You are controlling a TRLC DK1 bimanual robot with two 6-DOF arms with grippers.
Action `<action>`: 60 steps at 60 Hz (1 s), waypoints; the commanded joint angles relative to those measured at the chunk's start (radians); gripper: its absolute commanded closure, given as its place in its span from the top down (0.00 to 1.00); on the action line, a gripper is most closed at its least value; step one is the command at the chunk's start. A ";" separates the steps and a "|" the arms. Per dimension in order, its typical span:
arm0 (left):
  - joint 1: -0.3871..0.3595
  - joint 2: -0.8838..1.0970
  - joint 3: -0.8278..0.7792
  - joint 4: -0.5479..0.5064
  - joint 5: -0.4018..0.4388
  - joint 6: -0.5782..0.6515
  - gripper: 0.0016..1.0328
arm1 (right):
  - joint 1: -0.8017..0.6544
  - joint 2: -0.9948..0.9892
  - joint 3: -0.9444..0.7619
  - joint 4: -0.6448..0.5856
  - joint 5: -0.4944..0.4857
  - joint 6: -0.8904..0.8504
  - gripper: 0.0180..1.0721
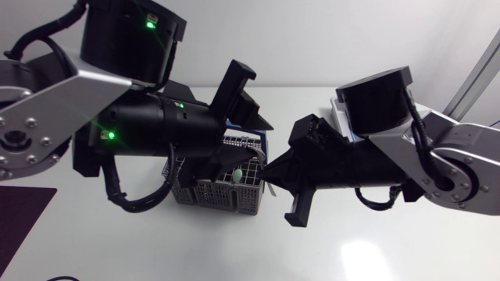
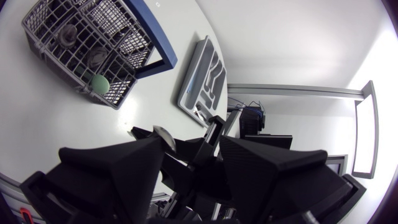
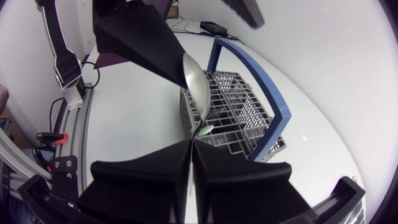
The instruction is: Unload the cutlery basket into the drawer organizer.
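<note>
Robotics lab.
Left arm [image 1: 55, 101] and right arm [image 1: 445, 160] meet over a plain white bench [image 1: 156, 242] with a basket [image 1: 223, 195].

Am counting one cutlery basket [image 1: 226, 195], one drawer organizer [image 2: 200, 78], one spoon [image 3: 196, 87], one green-ended utensil [image 2: 99, 83]; other basket contents unclear.

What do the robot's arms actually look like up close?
Both the left arm and right arm have silver-grey plates with bolt heads, bulky matte black joints and looping black cables. Small green lights glow on the left one. The jaws are broad black wedges.
</note>
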 commanded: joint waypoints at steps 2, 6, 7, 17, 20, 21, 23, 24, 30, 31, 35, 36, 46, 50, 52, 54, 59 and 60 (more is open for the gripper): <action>0.029 -0.027 0.033 0.037 -0.008 -0.020 0.86 | -0.024 -0.033 -0.029 -0.070 -0.028 -0.048 0.05; 0.044 -0.024 0.039 0.033 -0.008 -0.015 0.86 | -0.056 -0.051 -0.038 -0.120 -0.045 -0.091 0.05; 0.047 -0.024 0.042 0.030 -0.008 -0.012 0.86 | -0.068 -0.057 -0.043 -0.130 -0.048 -0.104 0.05; 0.103 0.000 0.051 -0.002 -0.011 0.088 0.86 | -0.261 -0.126 -0.072 -0.249 -0.117 -0.269 0.05; 0.109 0.000 0.046 -0.009 -0.011 0.109 0.86 | -0.332 -0.134 -0.076 -0.286 -0.152 -0.329 0.05; 0.110 0.000 0.045 -0.014 -0.011 0.120 0.85 | -0.354 -0.134 -0.076 -0.295 -0.161 -0.346 0.05; 0.118 0.000 0.045 -0.022 -0.011 0.135 0.84 | -0.396 -0.134 -0.079 -0.312 -0.184 -0.377 0.05; 0.121 0.000 0.045 -0.025 -0.011 0.138 0.84 | -0.413 -0.134 -0.079 -0.320 -0.192 -0.395 0.05; 0.135 0.000 0.048 -0.048 -0.011 0.193 0.83 | -0.527 -0.131 -0.082 -0.370 -0.238 -0.518 0.05; 0.136 0.000 0.050 -0.054 -0.011 0.198 0.83 | -0.545 -0.129 -0.082 -0.377 -0.244 -0.536 0.05; 0.142 0.006 0.054 -0.074 -0.011 0.215 0.83 | -0.623 -0.109 -0.078 -0.397 -0.266 -0.622 0.05; 0.144 0.014 0.062 -0.095 -0.011 0.224 0.83 | -0.640 -0.103 -0.075 -0.403 -0.269 -0.639 0.05; 0.156 0.039 0.082 -0.158 -0.016 0.315 0.83 | -0.844 0.027 -0.009 -0.467 -0.308 -0.866 0.05; 0.159 0.043 0.079 -0.169 -0.028 0.356 0.83 | -0.907 0.084 0.033 -0.499 -0.322 -0.941 0.05; 0.159 0.043 0.074 -0.172 -0.036 0.378 0.83 | -0.939 0.115 0.053 -0.510 -0.322 -0.986 0.05; 0.161 0.045 0.069 -0.174 -0.040 0.397 0.83 | -0.970 0.147 0.076 -0.510 -0.319 -1.018 0.05; 0.176 0.049 0.059 -0.175 -0.043 0.443 0.84 | -1.038 0.236 0.140 -0.513 -0.305 -1.088 0.05; 0.182 0.049 0.056 -0.175 -0.043 0.457 0.84 | -1.045 0.248 0.151 -0.516 -0.304 -1.102 0.05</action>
